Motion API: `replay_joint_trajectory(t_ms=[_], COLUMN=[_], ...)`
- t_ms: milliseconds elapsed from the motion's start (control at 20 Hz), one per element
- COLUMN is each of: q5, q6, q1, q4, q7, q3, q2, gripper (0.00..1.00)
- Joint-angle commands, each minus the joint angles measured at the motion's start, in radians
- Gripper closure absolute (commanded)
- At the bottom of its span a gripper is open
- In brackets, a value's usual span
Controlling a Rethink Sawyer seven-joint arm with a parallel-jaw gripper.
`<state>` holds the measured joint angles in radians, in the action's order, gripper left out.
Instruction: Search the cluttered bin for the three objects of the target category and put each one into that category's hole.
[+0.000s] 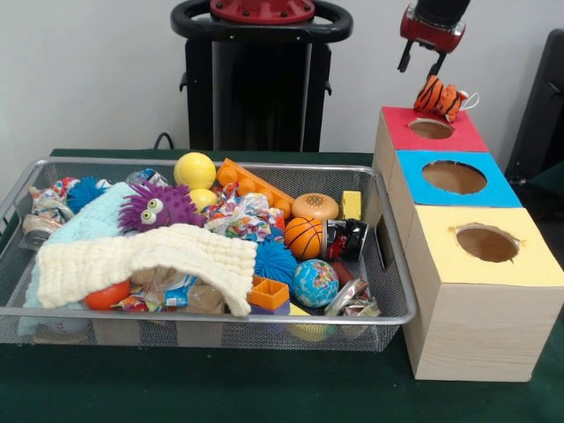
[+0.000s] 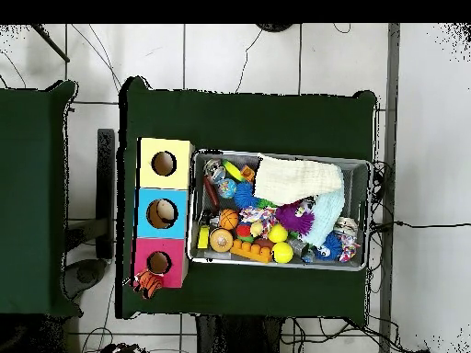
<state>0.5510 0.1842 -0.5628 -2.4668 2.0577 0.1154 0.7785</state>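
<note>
The wire mesh bin is full of toys and also shows in the overhead view. The orange black-striped tiger rests on top of the red box, at the far rim of its round hole. My gripper is right above the tiger, its fingers apart and not touching it. In the overhead view the tiger shows by the red box's edge, next to the hole. No yellow duck or tan bear shows; they are hidden or out of view.
The blue box and yellow box stand in line with the red one, right of the bin. In the bin lie a cream cloth, a purple puffer ball, a basketball, a globe ball and yellow balls.
</note>
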Motion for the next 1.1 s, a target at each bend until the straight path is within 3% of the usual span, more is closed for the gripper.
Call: replay_joint_trajectory(t_ms=[50, 650, 850, 1100], q5=[0.080, 0.066, 0.041, 0.042], q6=[-0.133, -0.145, -0.165, -0.144], q1=[0.018, 0.000, 0.044, 0.039], q4=[0.079, 0.112, 0.104, 0.111], q7=[0.307, 0.285, 0.268, 0.256], q3=[-0.070, -0.099, -0.151, -0.138], q2=[-0.066, -0.088, -0.076, -0.068], gripper=[0.00, 0.00, 0.00, 0.00])
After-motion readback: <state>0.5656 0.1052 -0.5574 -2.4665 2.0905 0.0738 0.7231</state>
